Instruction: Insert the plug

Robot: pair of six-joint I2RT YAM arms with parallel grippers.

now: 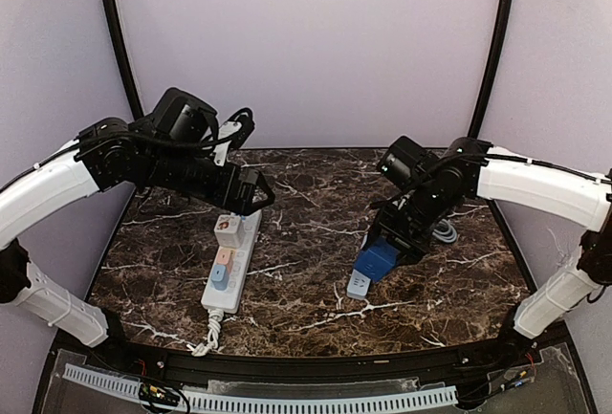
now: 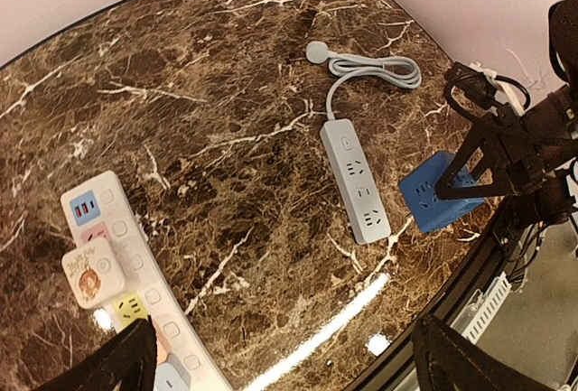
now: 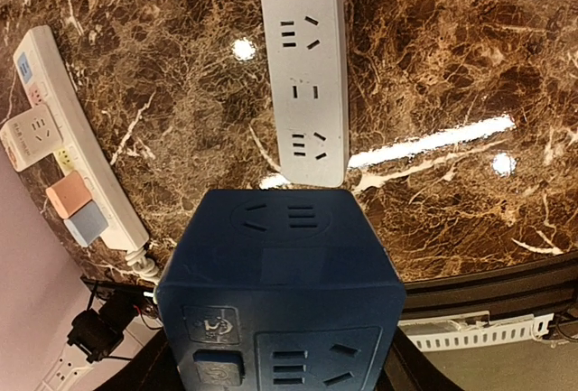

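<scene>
The left gripper hangs over the far end of the white strip, on the left half of the marble table. Its fingers are spread wide, with nothing between them, as the left wrist view shows. The white strip runs from far to near, and its cord leaves at the near end. A white adapter sits in it near the far end, just under the gripper, and an orange block and a grey-blue block sit side by side closer to the near end. Well apart to the right lies the grey strip, flat on the marble and roughly parallel to the white one. Its three socket groups all show uncovered in both wrist views. The blue cube, with sockets on its faces, is pinched at the tip of the right gripper, whose dark fingers frame it on two sides in the left wrist view. It is held tilted by the grey strip's near end. From overhead it hides most of that strip, so only the near tip shows below it. From the right wrist its top edge sits just below the nearest socket group. It is not seated in any socket, and it is held clear of the table. Further right and back, the grey strip's cord lies coiled on the marble, with its plug flat beside the coil, well away from both grippers.
</scene>
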